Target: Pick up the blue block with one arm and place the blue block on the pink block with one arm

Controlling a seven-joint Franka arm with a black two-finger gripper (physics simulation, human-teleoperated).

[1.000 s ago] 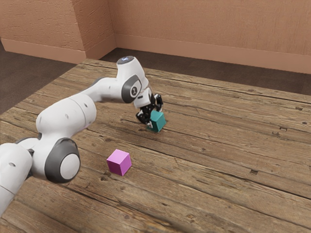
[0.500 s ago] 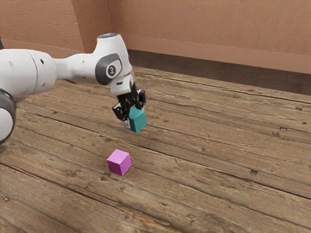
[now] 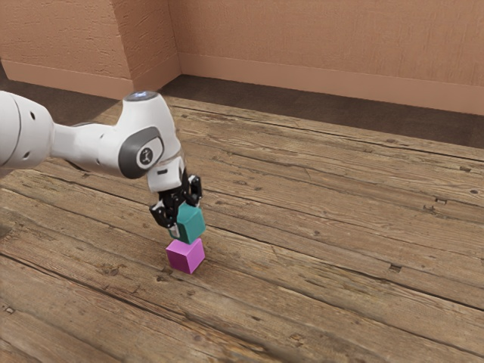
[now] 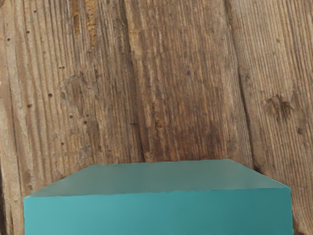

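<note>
Teal-blue in the renders, the blue block point(image 3: 190, 224) was off the desk point(image 3: 355, 227) at the moment of inspection and hung directly over the pink block point(image 3: 186, 255).

Finding one: the pick-up was complete, since no face of the blue block rested on the wooden boards.

Finding two: the carry was, in my judgement, all but complete, as the blue block stood in line above the pink block in the exterior view. Its lower edge met the pink block's top edge in that view. Whether the two were touching or just apart, I could not tell. The blue block sat slightly tilted in my grip rather than square to the pink block beneath.

Finding three: my jaws were pinching the blue block from two sides, near its upper part, set only as wide as the block itself. They touched nothing else. In the wrist view the blue block point(image 4: 156, 203) appeared as a broad teal face just under my hand, with the desk's bare planks beyond it.

Outstanding, as judged: seat the blue block flat on the pink block, release it, and withdraw clear. The placement could not be recorded as done while my jaws were clamped on the block.
</note>
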